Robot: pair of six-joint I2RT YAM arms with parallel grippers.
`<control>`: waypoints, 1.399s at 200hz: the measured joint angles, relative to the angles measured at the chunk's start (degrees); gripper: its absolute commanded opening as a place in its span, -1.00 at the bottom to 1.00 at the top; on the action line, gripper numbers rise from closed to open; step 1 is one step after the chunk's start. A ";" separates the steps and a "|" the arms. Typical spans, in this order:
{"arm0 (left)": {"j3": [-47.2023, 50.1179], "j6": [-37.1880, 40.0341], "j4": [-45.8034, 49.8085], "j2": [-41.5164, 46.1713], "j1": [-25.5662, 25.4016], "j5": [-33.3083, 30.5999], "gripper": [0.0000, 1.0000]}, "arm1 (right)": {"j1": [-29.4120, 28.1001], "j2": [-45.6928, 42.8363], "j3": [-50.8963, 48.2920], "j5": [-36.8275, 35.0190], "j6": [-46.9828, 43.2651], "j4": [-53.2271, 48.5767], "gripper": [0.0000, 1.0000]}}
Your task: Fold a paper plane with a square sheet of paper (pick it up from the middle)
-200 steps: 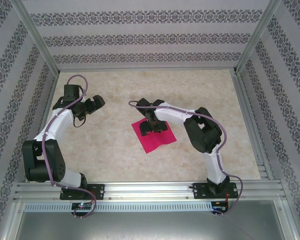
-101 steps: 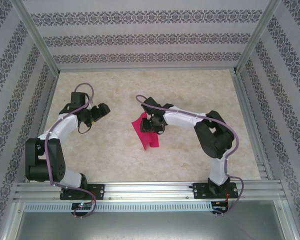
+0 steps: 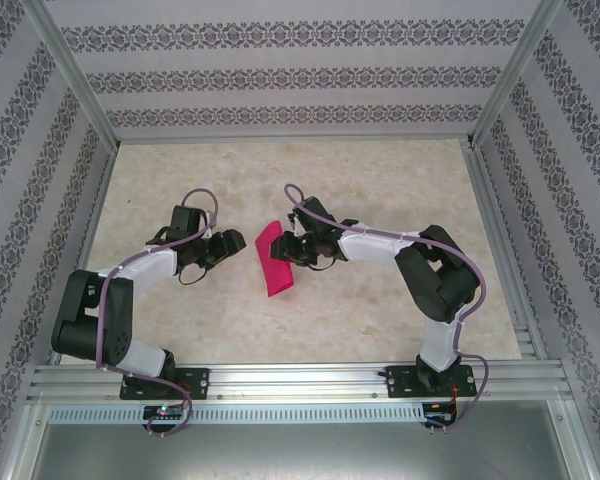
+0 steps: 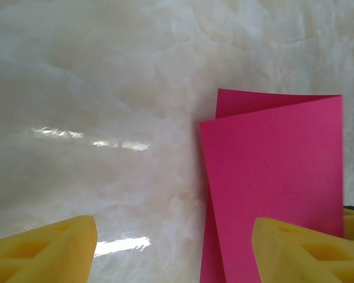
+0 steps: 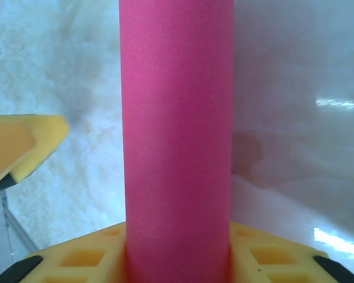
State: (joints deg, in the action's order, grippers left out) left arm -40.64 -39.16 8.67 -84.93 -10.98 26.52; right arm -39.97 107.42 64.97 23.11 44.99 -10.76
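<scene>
Found right gripper (image 3: 296, 249) opening on the square sheet of paper (image 3: 273, 262), which was curled over double near the middle of the table (image 3: 380, 180). Found left gripper (image 3: 235, 243) just beside the sheet, jaws standing apart.

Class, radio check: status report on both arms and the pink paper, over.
Left fingers open beside paper. Right fingers opening on paper, bent double. Nothing in the way.

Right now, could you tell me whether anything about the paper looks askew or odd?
Yes: the square sheet of paper, at the right gripper, is bent double, and from the left wrist its two layers are misaligned, the back edge showing at a slant.
</scene>
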 measured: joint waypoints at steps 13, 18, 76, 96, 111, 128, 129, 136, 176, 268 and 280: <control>0.00 -0.39 -1.14 -0.20 -0.63 0.00 0.41 | 0.28 0.00 0.00 -2.47 -0.87 -1.33 0.04; 0.00 -0.50 -1.57 -0.33 -0.85 0.00 0.40 | 0.33 0.00 0.00 -3.72 -1.22 -2.08 0.12; 0.00 -2.10 -3.56 -1.14 -2.56 0.02 0.40 | 0.33 -0.02 0.00 -16.33 -6.12 -9.77 0.32; 0.00 -2.45 -4.24 -1.18 -3.23 0.04 0.38 | 0.33 -0.02 0.00 -18.49 -6.80 -10.60 0.31; 0.00 -2.80 -5.01 -1.40 -3.87 0.09 0.34 | 0.35 -0.02 0.00 -19.30 -7.21 -10.71 0.30; 0.00 -3.56 -5.88 -1.97 -4.85 0.22 0.26 | 0.50 -0.09 -0.09 -20.09 -7.21 -10.64 0.24; 0.00 -3.61 -5.92 -2.03 -4.92 0.22 0.26 | 0.52 -0.11 -0.11 -20.11 -7.21 -10.64 0.24; 0.00 -3.89 -6.36 -2.34 -5.31 0.44 0.23 | 0.76 -0.26 -0.37 -20.11 -7.13 -10.58 0.22; 0.00 -5.75 -9.18 -4.37 -7.52 1.49 0.20 | 2.25 -0.68 -1.68 -18.32 -4.55 -9.09 0.22; -1.05 -5.75 -12.61 -7.50 -8.72 1.25 0.15 | 1.75 2.38 3.17 -19.15 -4.15 -14.58 0.37; -1.70 -5.53 -12.72 -8.37 -8.72 1.22 0.13 | 1.33 3.13 4.33 -20.06 -4.17 -15.96 0.37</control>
State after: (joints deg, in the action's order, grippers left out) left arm -42.35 -44.69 -4.05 -93.30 -19.70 27.75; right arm -38.63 110.54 69.30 3.05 40.82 -26.72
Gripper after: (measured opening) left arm 0.575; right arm 0.685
